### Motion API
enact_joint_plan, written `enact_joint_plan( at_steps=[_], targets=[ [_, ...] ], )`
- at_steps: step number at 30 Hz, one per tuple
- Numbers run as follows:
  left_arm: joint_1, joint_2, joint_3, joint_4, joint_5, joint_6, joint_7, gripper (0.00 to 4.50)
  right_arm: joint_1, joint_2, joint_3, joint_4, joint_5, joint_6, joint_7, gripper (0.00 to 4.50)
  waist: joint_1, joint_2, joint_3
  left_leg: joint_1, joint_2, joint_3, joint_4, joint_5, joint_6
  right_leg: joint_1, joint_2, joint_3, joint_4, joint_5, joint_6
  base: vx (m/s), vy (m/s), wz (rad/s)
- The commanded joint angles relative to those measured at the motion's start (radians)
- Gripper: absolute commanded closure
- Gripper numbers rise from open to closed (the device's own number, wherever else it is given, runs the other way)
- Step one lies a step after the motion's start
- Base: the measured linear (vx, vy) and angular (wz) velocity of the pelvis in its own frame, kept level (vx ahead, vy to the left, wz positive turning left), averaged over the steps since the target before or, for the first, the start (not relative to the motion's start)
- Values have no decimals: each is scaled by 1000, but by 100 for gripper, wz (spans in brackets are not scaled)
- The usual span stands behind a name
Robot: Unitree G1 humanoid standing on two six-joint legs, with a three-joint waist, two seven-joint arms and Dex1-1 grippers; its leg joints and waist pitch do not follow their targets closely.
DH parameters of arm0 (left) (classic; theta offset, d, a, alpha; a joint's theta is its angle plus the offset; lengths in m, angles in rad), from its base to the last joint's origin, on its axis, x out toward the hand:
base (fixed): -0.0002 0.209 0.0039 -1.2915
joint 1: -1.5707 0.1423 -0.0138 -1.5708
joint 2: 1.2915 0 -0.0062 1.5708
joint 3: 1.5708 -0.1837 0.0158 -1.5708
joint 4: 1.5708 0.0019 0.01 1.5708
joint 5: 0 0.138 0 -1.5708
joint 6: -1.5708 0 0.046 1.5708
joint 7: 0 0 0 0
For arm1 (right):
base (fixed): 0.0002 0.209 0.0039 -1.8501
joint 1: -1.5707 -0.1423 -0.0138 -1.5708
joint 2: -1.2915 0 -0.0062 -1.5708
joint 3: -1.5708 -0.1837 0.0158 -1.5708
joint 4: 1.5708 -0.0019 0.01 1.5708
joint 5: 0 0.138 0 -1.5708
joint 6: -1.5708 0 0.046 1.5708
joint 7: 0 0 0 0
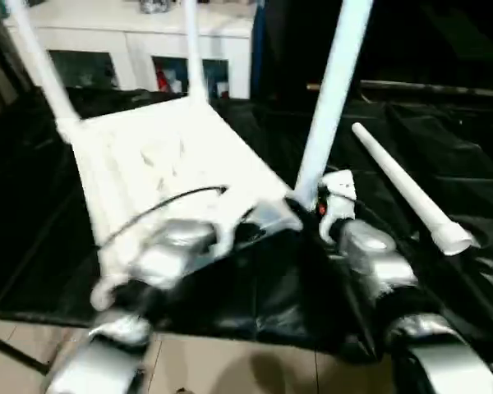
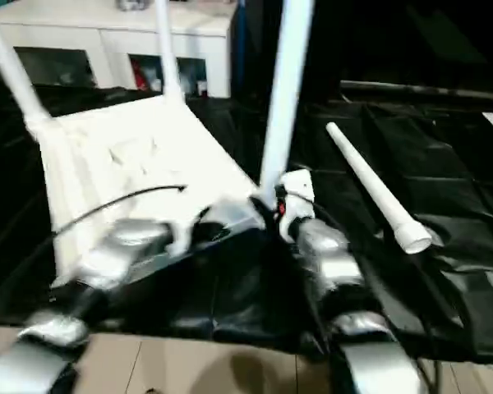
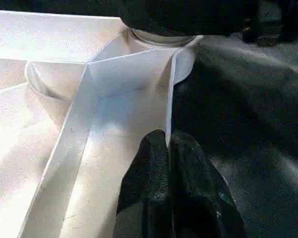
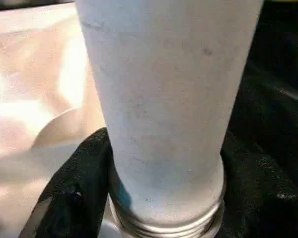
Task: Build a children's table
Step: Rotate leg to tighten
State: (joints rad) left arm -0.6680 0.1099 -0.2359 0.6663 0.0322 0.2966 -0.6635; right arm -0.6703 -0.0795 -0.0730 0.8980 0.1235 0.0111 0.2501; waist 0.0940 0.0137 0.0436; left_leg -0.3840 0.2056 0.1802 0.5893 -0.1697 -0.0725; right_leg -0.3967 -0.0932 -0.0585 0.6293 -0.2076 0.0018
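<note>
Right wrist view: right pincer [image 4: 164, 198] wrapped around upright leg [image 4: 164, 99] at tabletop [image 1: 164, 164] corner. Left pincer [image 3: 170, 163] squeezed tight on tabletop rim. Loose leg [image 1: 407, 193] beside tabletop.

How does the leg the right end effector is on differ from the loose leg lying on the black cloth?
The held leg stands upright at the tabletop's near corner; the loose leg lies flat on the cloth, apart from the tabletop. The right end effector grips the upright one; nothing touches the other. Both are white, round and tapered.
</note>
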Motion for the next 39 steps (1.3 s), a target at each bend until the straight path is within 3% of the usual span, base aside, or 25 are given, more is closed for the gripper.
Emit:
enact_joint_plan(
  at_steps=[1,3,4,5,8,13,18,26,35,39],
  targets=[
    [-21,0,45,40,15,-20,123,450,30,21,-10,59,-7,17,-71,178,-2,-8,-60,22,18,-4,-74,-232,-9,36,-46,37,-92,-214,-183,0,0,0],
    [-31,-18,29,56,27,-41,120,450,23,46,1,72,-22,-21,-88,178,1,-6,-62,17,17,-4,-72,-207,0,39,-46,36,-86,-153,-185,0,0,0],
    [-32,-23,24,60,25,-52,109,450,18,57,4,78,-23,-39,-77,122,0,-6,-63,15,16,-4,-72,-204,5,39,-46,36,-86,-140,-188,0,0,0],
    [-30,-22,21,58,24,-58,99,450,16,60,4,78,-23,-45,-67,108,3,-8,-62,13,16,-4,-73,-204,11,42,-47,35,-85,-134,-188,0,0,0],
    [-14,-14,19,49,8,-92,53,450,7,56,10,74,-28,-55,-49,104,0,-8,-60,10,15,-5,-75,-216,19,44,-47,34,-87,-148,-187,0,0,0],
    [29,11,23,-10,-25,-126,-34,450,-3,13,23,65,-33,-80,19,58,-6,-9,-60,10,16,-4,-73,-214,23,45,-48,35,-88,-161,-192,0,0,0],
    [79,67,18,-63,-42,-149,-128,450,11,-54,26,10,4,-86,226,58,-1,-9,-64,9,18,-1,-66,-157,67,48,-46,34,-78,-64,-223,0,0,0],
    [172,181,28,-201,-109,-130,-313,450,55,-191,89,-63,26,-54,608,58,-2,-7,-61,9,23,0,-67,-177,77,46,-45,32,-78,-101,-240,0,0,0],
    [199,214,27,-248,-123,-104,-354,450,46,-219,116,-55,24,-40,738,58,0,-9,-61,9,23,1,-65,-164,76,45,-45,33,-73,-91,-252,0,0,0],
    [203,216,24,-255,-122,-100,-356,450,38,-212,124,-44,22,-41,742,95,0,-8,-62,10,22,2,-63,-152,82,44,-45,33,-72,-81,-253,0,0,0]
  ],
)
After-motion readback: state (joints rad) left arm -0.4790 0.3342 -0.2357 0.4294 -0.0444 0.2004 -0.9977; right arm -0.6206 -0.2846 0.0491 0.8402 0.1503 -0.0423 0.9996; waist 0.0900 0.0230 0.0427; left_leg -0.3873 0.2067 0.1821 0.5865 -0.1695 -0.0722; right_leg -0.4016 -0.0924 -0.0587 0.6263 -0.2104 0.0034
